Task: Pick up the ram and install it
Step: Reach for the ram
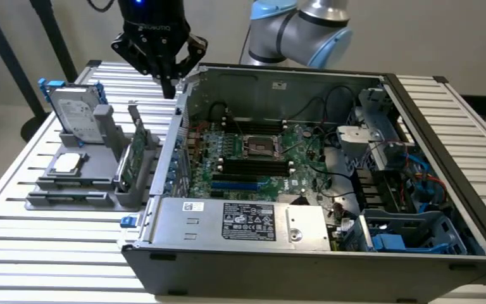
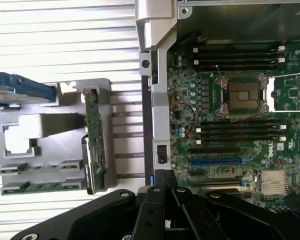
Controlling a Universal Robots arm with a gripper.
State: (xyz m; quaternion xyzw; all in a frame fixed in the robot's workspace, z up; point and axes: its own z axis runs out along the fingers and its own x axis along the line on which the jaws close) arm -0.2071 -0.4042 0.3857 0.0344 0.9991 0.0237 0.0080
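My black gripper (image 1: pixel 172 88) (image 2: pixel 165 178) hangs with jaws pressed together on nothing, directly above the silver sheet-metal side wall (image 1: pixel 175 136) of the open dark computer case (image 1: pixel 311 275). Dropping straight down would probably clip that edge. The ram (image 1: pixel 137 133) (image 2: pixel 93 117), a long thin green circuit-board stick, stands upright below and beside me in the grey plastic holder (image 1: pixel 74 196). A taller green expansion card (image 1: pixel 131 170) stands close against it and could snag. There is open room above the holder.

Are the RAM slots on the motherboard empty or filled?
Empty: the black slots beside the CPU socket lie flat, no stick seated.
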